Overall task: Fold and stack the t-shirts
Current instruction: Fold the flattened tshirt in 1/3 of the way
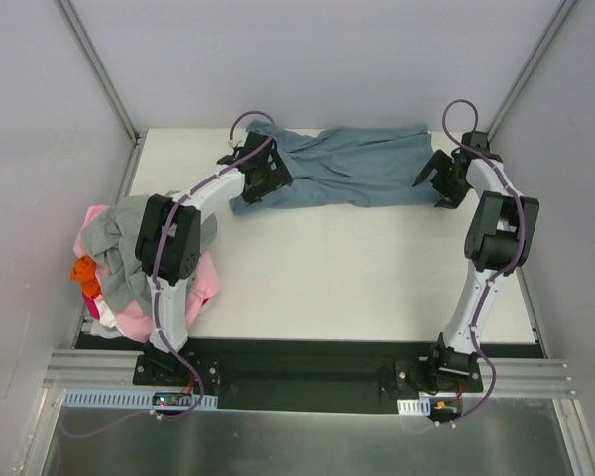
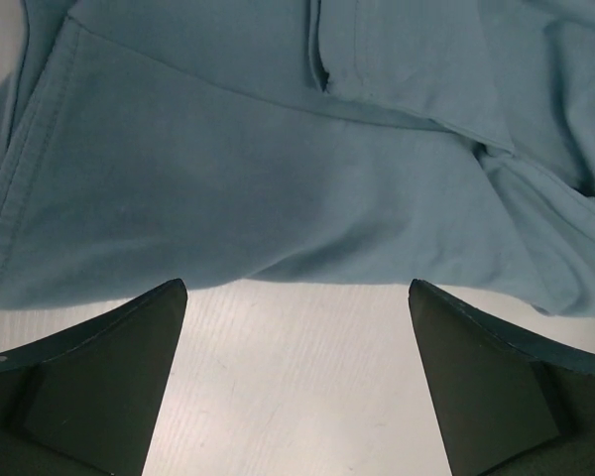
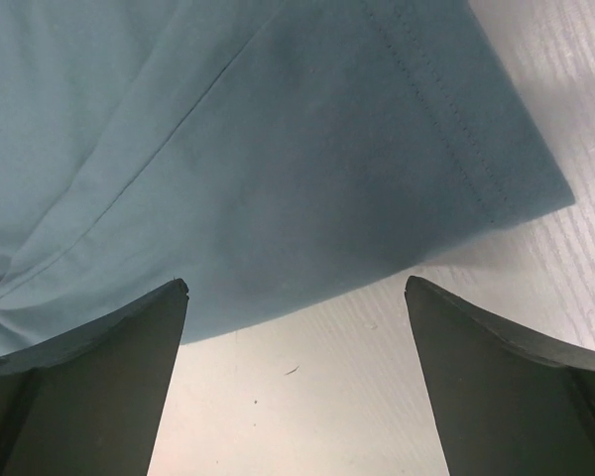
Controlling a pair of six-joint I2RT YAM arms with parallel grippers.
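Left gripper (image 2: 297,288): jaws apart, empty, beside shirt (image 2: 278,178) edge.
Right gripper (image 3: 296,283): jaws apart, empty.
Risk: uneven pinches may bunch shirt, not flatten it.

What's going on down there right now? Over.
Left end effector, right end effector: open, empty. Blue shirt rumpled between them. Nothing blocking.

The slate-blue shirt (image 1: 352,164) is soft matt knit cloth, creased, with stitched hems; the table (image 1: 357,268) under it is white, matt, finely ribbed; the fingers (image 2: 99,387) of the left gripper (image 2: 297,293) and right gripper (image 3: 297,288) look like smooth matt dark plastic; the pile of shirts (image 1: 119,268) left of the slate-blue shirt is crumpled matt cloth
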